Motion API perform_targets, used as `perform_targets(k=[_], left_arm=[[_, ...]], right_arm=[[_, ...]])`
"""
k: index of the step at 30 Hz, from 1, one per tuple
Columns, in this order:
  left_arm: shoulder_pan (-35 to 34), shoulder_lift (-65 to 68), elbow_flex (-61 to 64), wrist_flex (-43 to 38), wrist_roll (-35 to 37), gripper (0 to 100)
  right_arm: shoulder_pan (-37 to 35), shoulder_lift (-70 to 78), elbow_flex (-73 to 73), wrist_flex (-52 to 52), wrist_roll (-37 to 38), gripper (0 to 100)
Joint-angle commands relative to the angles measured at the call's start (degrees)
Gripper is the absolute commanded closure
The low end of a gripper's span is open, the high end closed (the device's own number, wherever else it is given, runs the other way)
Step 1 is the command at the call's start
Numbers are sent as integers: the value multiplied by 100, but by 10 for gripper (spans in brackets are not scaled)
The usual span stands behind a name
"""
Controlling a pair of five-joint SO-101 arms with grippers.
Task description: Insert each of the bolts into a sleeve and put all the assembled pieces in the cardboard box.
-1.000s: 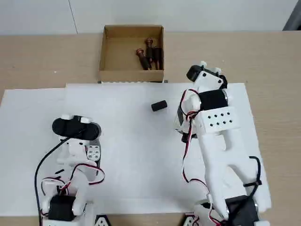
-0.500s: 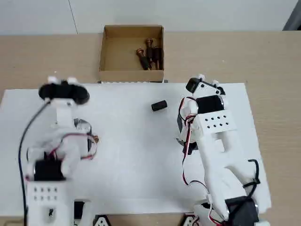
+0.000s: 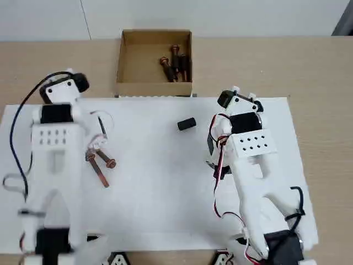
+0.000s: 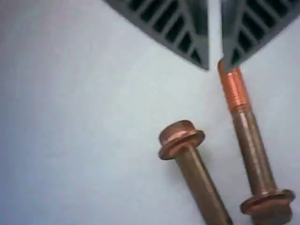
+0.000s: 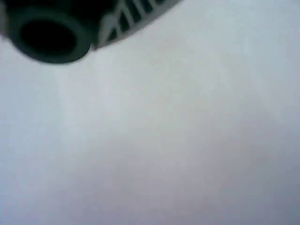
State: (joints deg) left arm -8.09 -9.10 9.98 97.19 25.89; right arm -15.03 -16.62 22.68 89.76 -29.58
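Observation:
Two copper bolts [image 3: 98, 170] [image 3: 105, 159] lie side by side on the white paper at the left. My left gripper [image 3: 99, 147] hangs just above them, shut and holding nothing. In the left wrist view its tips [image 4: 214, 65] sit right at the threaded end of one bolt [image 4: 251, 150], with the other bolt [image 4: 192, 168] beside it. A loose black sleeve [image 3: 187, 123] rests mid-paper. My right gripper [image 3: 213, 148] is right of it, shut on another black sleeve [image 5: 47, 35] with a ribbed finger [image 5: 126, 18] against it. The cardboard box [image 3: 128, 61] at the back holds assembled pieces [image 3: 175, 62].
White paper [image 3: 160, 204] covers the table's near half, with bare wood around it. A black cable [image 3: 19, 124] loops off the left arm. Red and white wires hang along the right arm [image 3: 253, 182].
The left arm rose from its folded pose at the front and stretched out over the left of the paper, uncovering the two bolts. The right arm drew back slightly.

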Motion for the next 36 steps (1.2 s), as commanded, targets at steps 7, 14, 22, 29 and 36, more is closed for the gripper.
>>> perform_targets(k=[7,14,22,29,36], left_arm=[[-536,932,-637,105,264,994],[-563,1310,-567,105,264,992],[-545,1697,-585,88,255,991],[-536,1741,-585,97,255,934],[-554,1749,-585,88,255,849]], right_arm=[[66,-163,-35,-374,18,996],[66,-163,-35,-602,18,996],[66,-163,-35,-611,9,996],[57,-163,-35,-611,9,996],[57,-163,-35,-567,9,996]])
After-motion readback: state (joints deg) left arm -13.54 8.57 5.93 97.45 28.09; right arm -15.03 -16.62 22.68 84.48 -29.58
